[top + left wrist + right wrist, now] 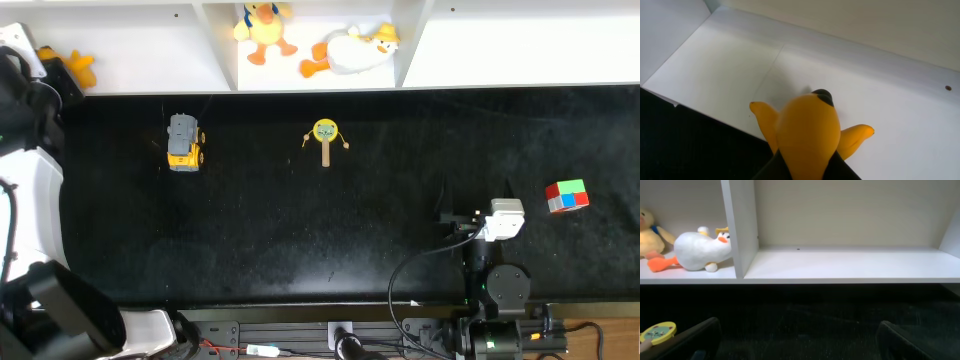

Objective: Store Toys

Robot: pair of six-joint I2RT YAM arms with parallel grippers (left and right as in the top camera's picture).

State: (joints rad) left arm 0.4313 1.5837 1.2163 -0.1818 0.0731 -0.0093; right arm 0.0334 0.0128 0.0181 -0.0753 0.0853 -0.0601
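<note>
My left gripper (60, 72) is at the white shelf's left compartment (140, 55), shut on an orange-yellow toy (80, 67). In the left wrist view the toy (807, 135) sits between the fingers, over the front of the compartment floor (740, 75). On the black table lie a yellow toy truck (184, 143), a rattle drum (325, 135) and a coloured cube (567, 196). My right gripper (452, 216) stands open and empty high over the table's right part, facing the shelf's right compartment (850, 262).
The middle compartment holds a yellow duck plush (264, 28) and a white duck plush (352, 50), which is also in the right wrist view (700, 250). Upright dividers (740, 225) separate the compartments. The rattle drum (657, 331) lies off to the right gripper's side.
</note>
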